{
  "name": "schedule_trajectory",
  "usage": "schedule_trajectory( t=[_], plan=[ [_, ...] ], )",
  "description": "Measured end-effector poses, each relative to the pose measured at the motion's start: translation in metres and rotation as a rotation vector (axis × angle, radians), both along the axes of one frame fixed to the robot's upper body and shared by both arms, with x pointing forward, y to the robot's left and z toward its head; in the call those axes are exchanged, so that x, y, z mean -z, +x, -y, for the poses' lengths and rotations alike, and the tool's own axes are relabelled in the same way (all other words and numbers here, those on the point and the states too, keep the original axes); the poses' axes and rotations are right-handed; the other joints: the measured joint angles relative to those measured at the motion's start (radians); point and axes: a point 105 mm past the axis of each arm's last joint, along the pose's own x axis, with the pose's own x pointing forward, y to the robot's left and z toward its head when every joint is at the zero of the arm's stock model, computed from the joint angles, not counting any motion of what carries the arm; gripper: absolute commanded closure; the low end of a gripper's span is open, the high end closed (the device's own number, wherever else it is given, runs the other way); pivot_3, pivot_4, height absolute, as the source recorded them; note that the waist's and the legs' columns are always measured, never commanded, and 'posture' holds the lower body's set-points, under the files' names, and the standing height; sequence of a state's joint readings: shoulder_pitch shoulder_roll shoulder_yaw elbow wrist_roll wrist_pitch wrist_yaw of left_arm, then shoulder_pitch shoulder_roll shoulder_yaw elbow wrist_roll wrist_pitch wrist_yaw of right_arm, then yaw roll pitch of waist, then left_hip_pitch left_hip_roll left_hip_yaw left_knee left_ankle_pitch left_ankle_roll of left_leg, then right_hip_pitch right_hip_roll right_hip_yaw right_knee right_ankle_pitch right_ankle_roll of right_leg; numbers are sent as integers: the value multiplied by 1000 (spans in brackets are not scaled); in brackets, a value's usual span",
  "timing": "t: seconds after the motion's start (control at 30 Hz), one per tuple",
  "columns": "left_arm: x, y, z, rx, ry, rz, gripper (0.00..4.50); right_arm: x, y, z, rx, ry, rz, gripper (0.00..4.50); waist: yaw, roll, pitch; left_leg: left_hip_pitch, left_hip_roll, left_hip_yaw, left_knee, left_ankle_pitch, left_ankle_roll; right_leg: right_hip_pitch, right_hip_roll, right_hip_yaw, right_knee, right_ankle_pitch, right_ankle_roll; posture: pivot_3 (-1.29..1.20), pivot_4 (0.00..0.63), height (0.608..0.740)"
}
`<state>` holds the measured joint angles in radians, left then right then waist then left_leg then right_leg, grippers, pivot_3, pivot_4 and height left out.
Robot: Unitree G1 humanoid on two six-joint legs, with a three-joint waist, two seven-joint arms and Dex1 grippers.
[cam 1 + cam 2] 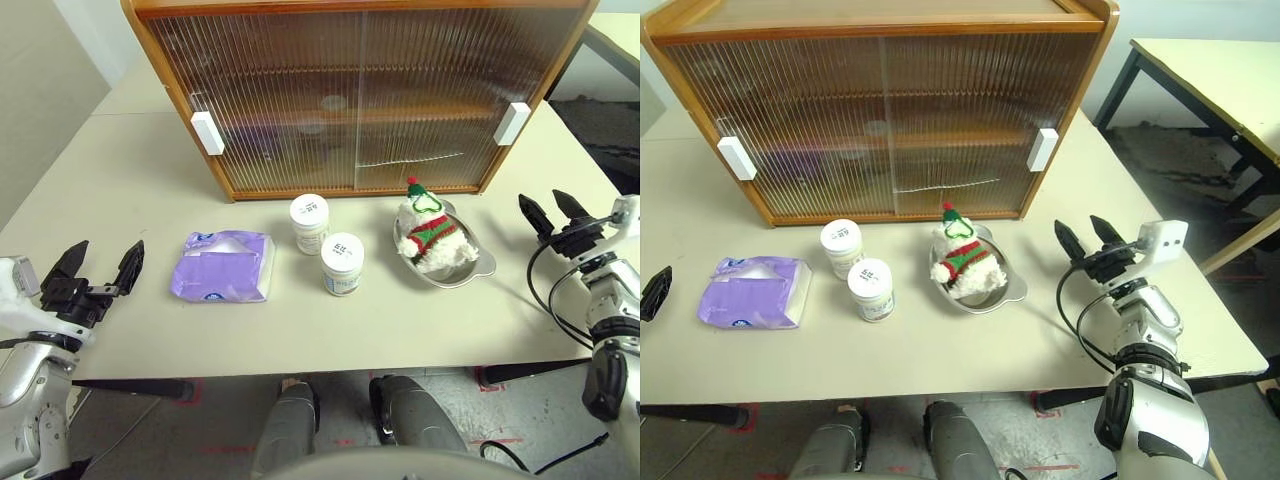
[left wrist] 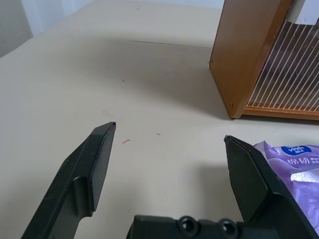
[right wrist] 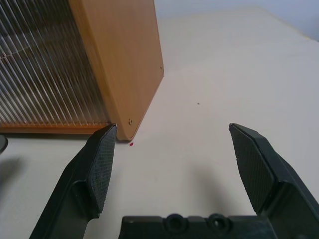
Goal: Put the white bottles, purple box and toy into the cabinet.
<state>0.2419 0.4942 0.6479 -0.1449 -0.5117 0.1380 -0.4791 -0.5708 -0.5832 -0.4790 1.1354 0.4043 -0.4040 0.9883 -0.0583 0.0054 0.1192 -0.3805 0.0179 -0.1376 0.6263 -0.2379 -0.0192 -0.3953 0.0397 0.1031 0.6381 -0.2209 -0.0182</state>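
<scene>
Left gripper (image 1: pixel 100 262): jaws spread wide, nothing between them, hanging above the table (image 1: pixel 130 190) at about 9 o'clock from the purple box (image 1: pixel 222 266).
Right gripper (image 1: pixel 1091 237): also gaping and empty, out at 3 o'clock from the steel bowl (image 1: pixel 1008 293), near the cabinet's right end.
Purple box: lies flat on the table, just right of the left gripper; a soft pack, so I'd expect it to buckle or slide if pinched at one edge.
White bottles (image 1: pixel 342 263): two jars standing upright side by side at the middle, the other (image 1: pixel 309 222) at 11 o'clock from the first; close enough that reaching for one could tip its neighbour.
Toy (image 1: pixel 430 234): sits in the bowl, at 3 o'clock from the jars; a grab might lift or drag the bowl along.
Cabinet (image 1: pixel 360 90): at 12 o'clock behind everything, both ribbed sliding doors look shut, white handles (image 1: pixel 207 132) at either end.
Main risk: nothing can go in until a door slides aside; jaws slipping off a handle, or pushing the cabinet back, seems likeliest.
Second risk: an arm sweeping toward a handle could knock the jars in front.
</scene>
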Motion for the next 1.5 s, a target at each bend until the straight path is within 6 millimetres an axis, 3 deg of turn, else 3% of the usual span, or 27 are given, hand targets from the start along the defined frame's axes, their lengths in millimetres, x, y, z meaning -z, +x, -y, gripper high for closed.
schedule_trajectory(
  t=[0.4,0.63,0.8,1.03,1.17,1.33,1.5],
  plan=[
    [1,-1,0,-5,0,-2,17,3,-5,-1,-21,-24,-5,0,-2,0,0,3,0,1,1,0,0,0,0,1,0,1,0,-156,147,740],
    [4,1,6,24,-8,-4,17,5,-16,12,-2,-2,-13,0,-18,-1,2,0,0,6,1,-2,2,0,0,6,0,-3,7,-178,146,740],
    [1,0,15,70,-23,28,17,-15,-28,-3,-220,123,68,0,-33,-2,2,0,0,9,1,-3,3,0,2,9,0,-5,10,-173,142,740],
    [-13,-1,26,113,-27,103,17,-40,-35,-40,-552,51,48,0,-46,-2,2,0,-1,11,4,-3,3,0,5,11,0,-4,9,-142,141,740],
    [-34,-3,43,208,-33,199,925,-65,-42,-66,-755,6,36,0,-45,-1,3,0,-1,11,7,-3,3,2,8,11,0,-6,12,-156,150,740],
    [-35,0,43,207,-27,188,2663,-75,-57,-92,-920,-37,7,0,-45,-4,9,2,2,10,12,-3,2,3,15,13,0,-6,12,-158,156,740],
    [-42,13,36,161,10,166,4480,-88,-57,-113,-939,-41,87,0,-47,-5,12,2,1,10,15,-4,3,2,16,16,0,-5,12,-166,155,740]
  ],
)
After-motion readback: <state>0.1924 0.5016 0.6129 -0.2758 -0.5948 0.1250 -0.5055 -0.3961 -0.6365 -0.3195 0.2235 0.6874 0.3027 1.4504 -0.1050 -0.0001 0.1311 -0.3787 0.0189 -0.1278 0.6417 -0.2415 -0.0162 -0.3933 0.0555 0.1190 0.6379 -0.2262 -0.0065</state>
